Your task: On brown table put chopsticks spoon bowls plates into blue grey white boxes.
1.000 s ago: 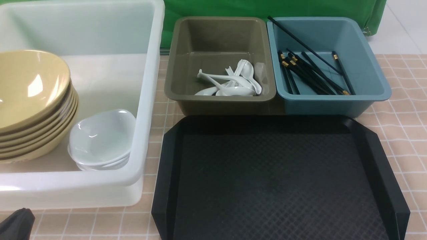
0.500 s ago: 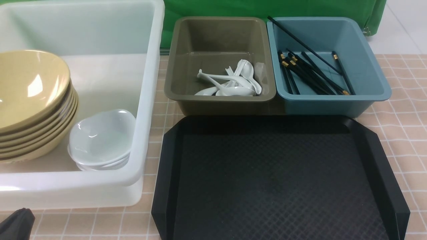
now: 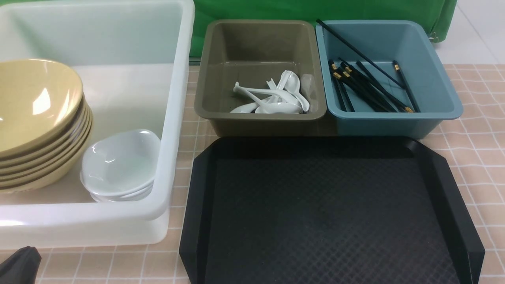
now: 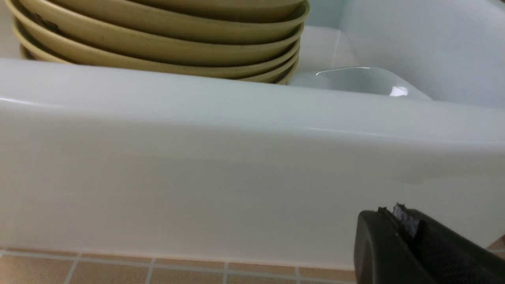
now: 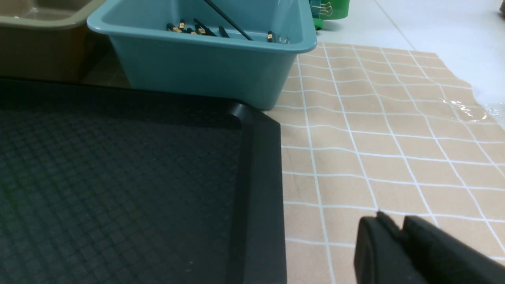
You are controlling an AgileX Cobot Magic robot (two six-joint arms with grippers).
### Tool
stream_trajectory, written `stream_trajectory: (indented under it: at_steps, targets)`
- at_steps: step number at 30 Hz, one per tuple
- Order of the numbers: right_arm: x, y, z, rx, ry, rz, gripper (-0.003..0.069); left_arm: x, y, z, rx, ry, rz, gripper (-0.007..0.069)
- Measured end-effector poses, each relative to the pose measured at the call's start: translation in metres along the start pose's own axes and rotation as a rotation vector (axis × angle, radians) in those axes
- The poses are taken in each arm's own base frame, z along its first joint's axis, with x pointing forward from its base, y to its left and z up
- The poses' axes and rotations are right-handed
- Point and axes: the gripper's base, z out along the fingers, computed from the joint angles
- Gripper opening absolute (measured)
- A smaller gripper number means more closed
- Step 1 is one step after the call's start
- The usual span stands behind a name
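A stack of yellow bowls [image 3: 37,122] and a stack of white plates [image 3: 118,165] sit in the white tub [image 3: 173,118]. Several white spoons [image 3: 272,98] lie in the olive-grey bin [image 3: 205,79]. Black chopsticks [image 3: 367,86] lie in the teal-blue bin [image 3: 442,79]. My left gripper [image 4: 390,215] is shut and empty, low in front of the tub's near wall [image 4: 197,177]; the bowls [image 4: 158,35] show above the rim. My right gripper [image 5: 388,227] is part open and empty over the brown table [image 5: 375,138], right of the black tray. The chopsticks [image 5: 205,27] show in the blue bin [image 5: 205,67].
A black cross-hatched tray [image 3: 327,213] lies in front of the two small bins, with nothing on it; its raised edge [image 5: 256,177] is beside my right gripper. A green cloth [image 3: 315,10] hangs behind the bins. Bare gridded table [image 3: 481,138] lies to the right.
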Motion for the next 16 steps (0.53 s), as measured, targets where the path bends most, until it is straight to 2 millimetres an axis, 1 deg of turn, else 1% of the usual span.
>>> stream_trajectory:
  at_steps: [16]
  targets:
    - [0.0, 0.0, 0.0, 0.0, 0.0, 0.0, 0.0134, 0.0, 0.0, 0.0, 0.0, 0.0, 0.0, -0.0007]
